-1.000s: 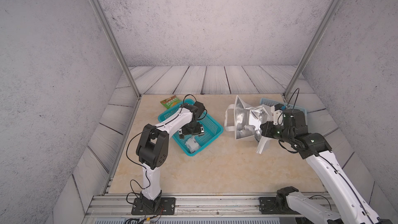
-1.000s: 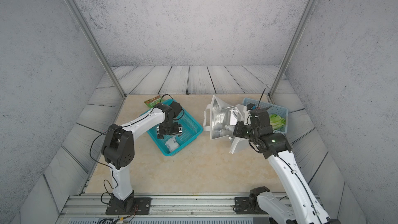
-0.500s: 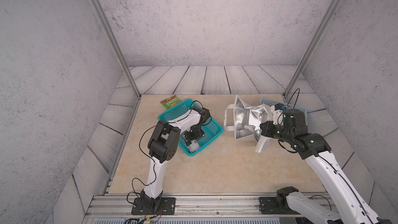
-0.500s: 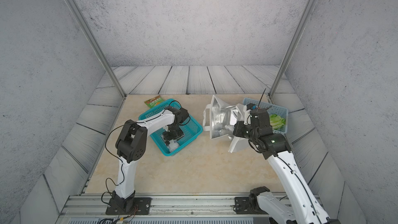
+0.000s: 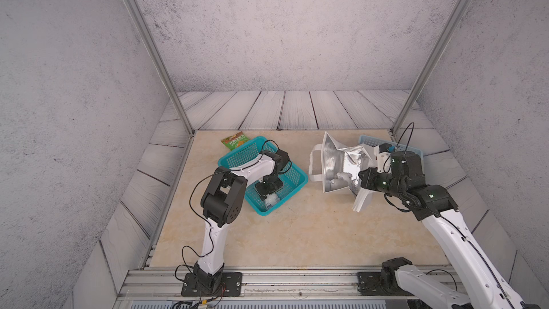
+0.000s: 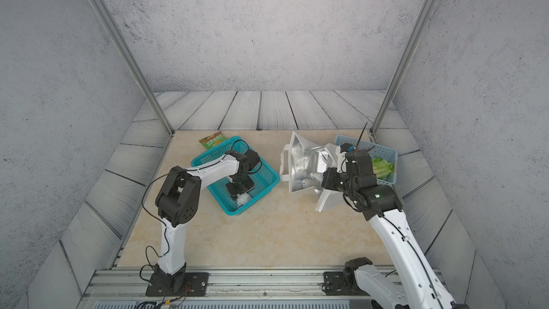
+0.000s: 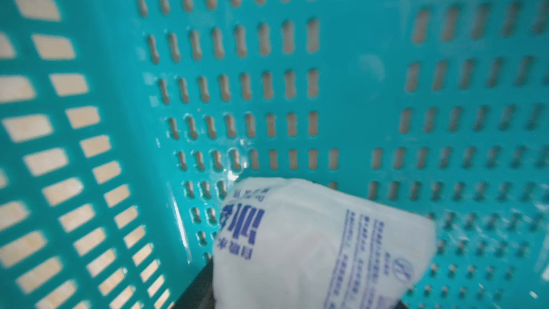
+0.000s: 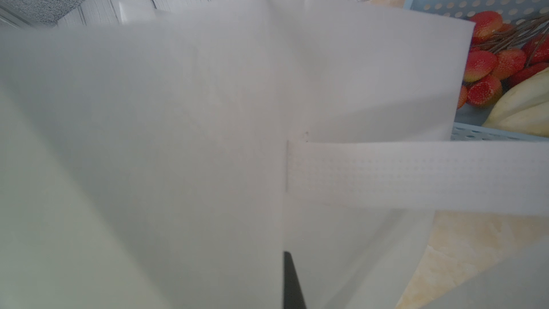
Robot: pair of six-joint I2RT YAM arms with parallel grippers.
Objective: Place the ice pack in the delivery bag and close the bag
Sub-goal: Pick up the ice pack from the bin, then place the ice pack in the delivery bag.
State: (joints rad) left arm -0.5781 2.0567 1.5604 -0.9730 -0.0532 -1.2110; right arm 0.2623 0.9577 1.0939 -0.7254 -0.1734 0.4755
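The left gripper [image 5: 269, 193] hangs over the ice pack [image 7: 320, 245] in the teal basket [image 5: 237, 156], grip unclear; the right gripper [image 5: 360, 182] clamps the bag [image 5: 338, 162].

Teal basket [image 5: 292, 173], snack packet [image 5: 234, 140], blue basket [image 6: 383, 151]

The ice pack [image 7: 320, 248] is showing blue Chinese print with a large character 冰. Its smaller lines are blurring beyond reading. The green snack packet [image 5: 234, 141] is carrying lettering too small to read.
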